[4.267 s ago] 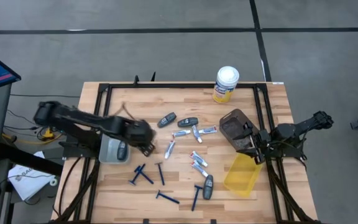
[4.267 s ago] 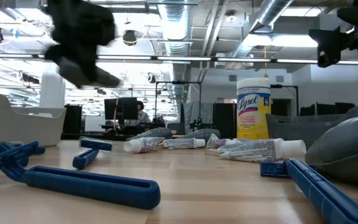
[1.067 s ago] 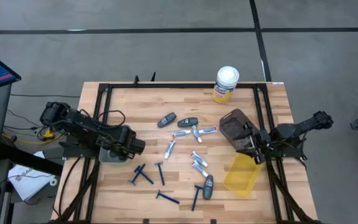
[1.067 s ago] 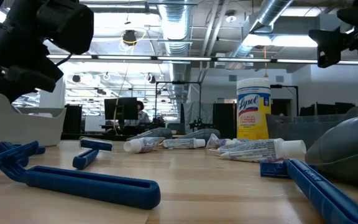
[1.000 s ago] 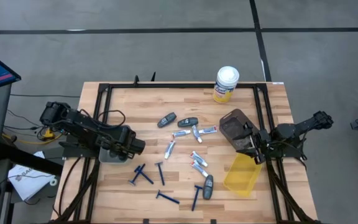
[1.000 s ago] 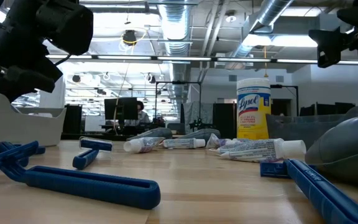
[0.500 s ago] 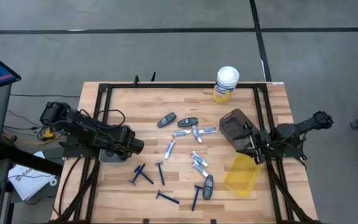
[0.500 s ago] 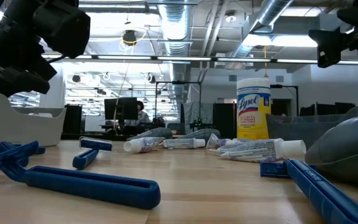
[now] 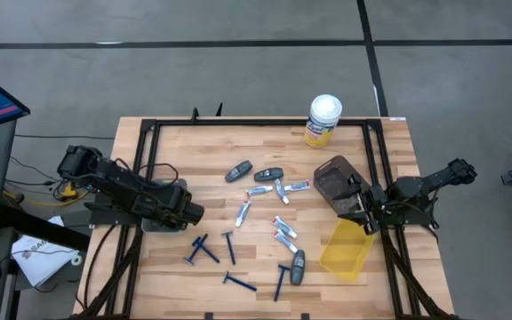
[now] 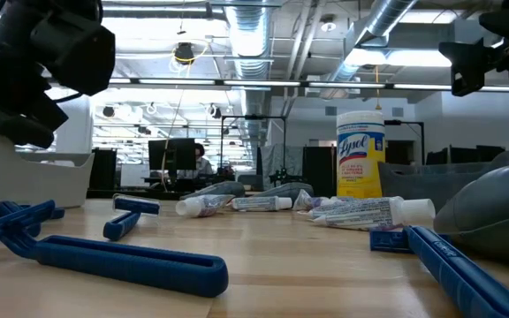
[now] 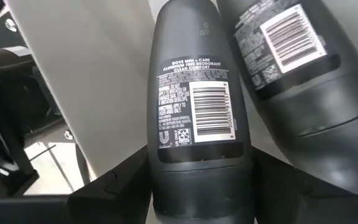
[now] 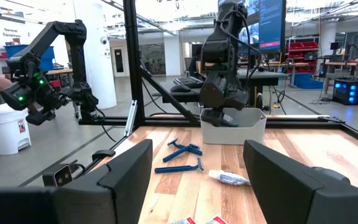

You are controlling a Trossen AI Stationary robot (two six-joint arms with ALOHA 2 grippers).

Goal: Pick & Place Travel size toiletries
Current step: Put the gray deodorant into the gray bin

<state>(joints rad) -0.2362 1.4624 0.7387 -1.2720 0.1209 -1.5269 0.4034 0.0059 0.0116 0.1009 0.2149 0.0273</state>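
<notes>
My left gripper is over the grey bin at the table's left edge, shut on a dark grey oval deodorant. A second one lies beside it in the bin. On the wood lie other dark ovals, blue razors and small silver tubes. My right gripper waits open by the table's right edge, with nothing between its fingers. My left gripper pinches the deodorant between its two fingers, at the end nearest the wrist. The body points away from the fingers along them, barcode label up, over the bin's pale inside. I cannot tell whether it rests on the bin.
A yellow canister with a white lid stands at the far edge. A dark brown container and a yellow bin sit beside my right gripper. A black frame rims the table. Bare wood shows near the far left corner.
My left gripper has shifted a little toward the table's left edge and down over the grey bin, still shut on the deodorant. The loose items and my right arm have stayed put.
</notes>
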